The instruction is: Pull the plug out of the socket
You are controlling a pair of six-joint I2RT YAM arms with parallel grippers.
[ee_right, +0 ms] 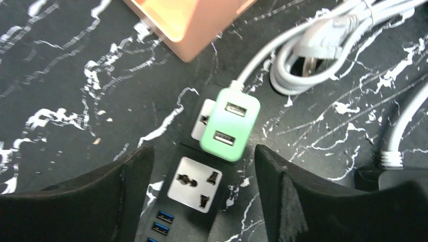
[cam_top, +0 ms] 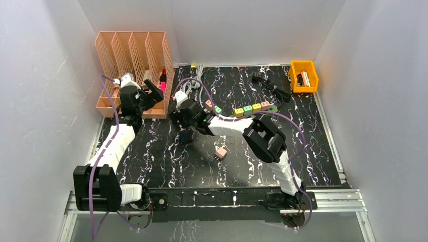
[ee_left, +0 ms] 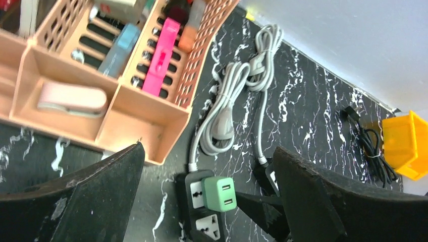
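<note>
Approach step: the right claw [ee_right: 202, 164], released, has the green plug [ee_right: 229, 123] just ahead of its gap. Next it likely must advance, clench, and pull the plug off the socket strip [ee_right: 194, 185].

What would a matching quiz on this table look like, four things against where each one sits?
Things:
1 green plug
2 yellow bin
3 white cable
4 black cable

Places:
A far right corner
B coiled beside the rack
C plugged into the strip
D lying loose beside the bin

Pairs: 1-C, 2-A, 3-B, 4-D.
</note>
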